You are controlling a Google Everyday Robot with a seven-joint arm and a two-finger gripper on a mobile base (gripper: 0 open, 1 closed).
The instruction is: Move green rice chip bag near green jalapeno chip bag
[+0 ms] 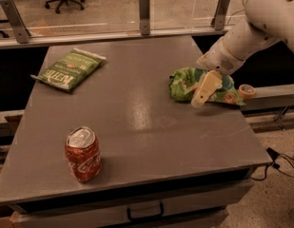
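The green rice chip bag [182,83], bright light green and wrinkly, lies near the right edge of the grey table [137,113]. My gripper [202,93] reaches in from the upper right and sits over the bag's middle, covering part of it. The green jalapeno chip bag [68,69], flat and olive green with white lettering, lies at the table's far left, well apart from the rice bag.
A dented red cola can [83,154] stands near the table's front left. An orange tape roll [246,90] sits on the ledge right of the rice bag. A glass barrier with metal posts [144,12] runs behind the table.
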